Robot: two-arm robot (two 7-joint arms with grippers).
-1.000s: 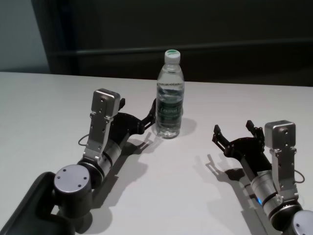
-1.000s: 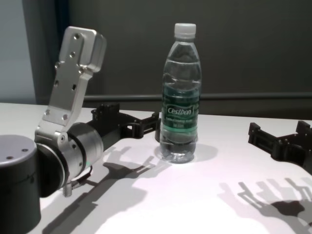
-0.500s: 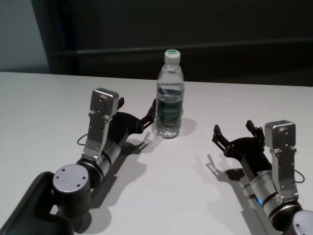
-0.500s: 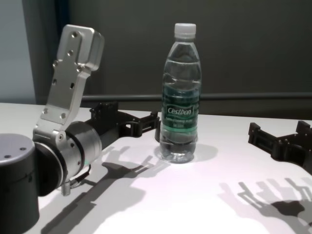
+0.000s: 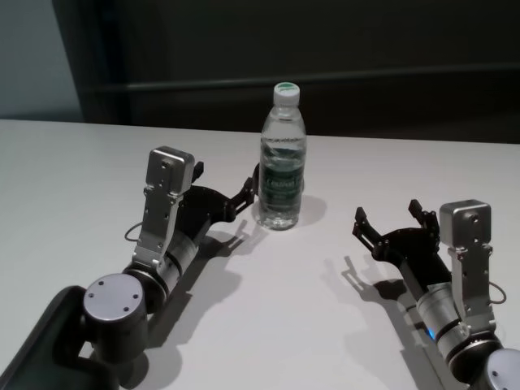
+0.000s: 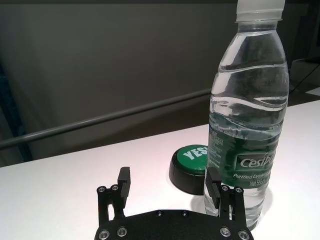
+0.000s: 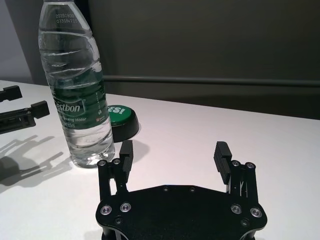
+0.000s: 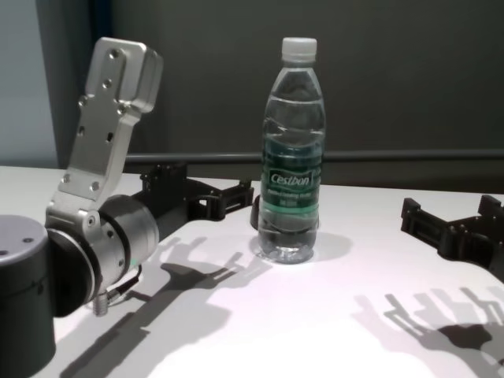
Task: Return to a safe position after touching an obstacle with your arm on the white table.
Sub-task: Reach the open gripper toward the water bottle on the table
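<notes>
The broad, smooth white table [image 5: 73, 171] spans the whole scene, running back to a dark wall.

On the left, the left arm lies low over the tabletop, its silver wrist bracket standing up. The black left gripper [image 5: 236, 195] reaches forward and right, with its fingers spread and nothing between them. In the left wrist view the left gripper [image 6: 170, 187] has one finger [image 6: 213, 183] just beside the bottle's lower body. Whether that finger touches the plastic cannot be told.

At the centre, toward the far side of the table, the tall clear plastic water bottle with a white screw cap and green "Cestbon" label [image 5: 282, 162] stands upright on its base. It is partly filled with water. Just behind it, on the far side, sits a small round green-and-black puck [image 6: 189, 169] with white lettering on its green top. The bottle hides this puck in the head and chest views.

On the right, the right arm rests nearer the robot, well apart from the bottle. The black right gripper [image 5: 392, 221] points toward the far side, its fingers spread wide and empty. The same wide gap shows between the fingers [image 7: 224, 156] in the right wrist view.
</notes>
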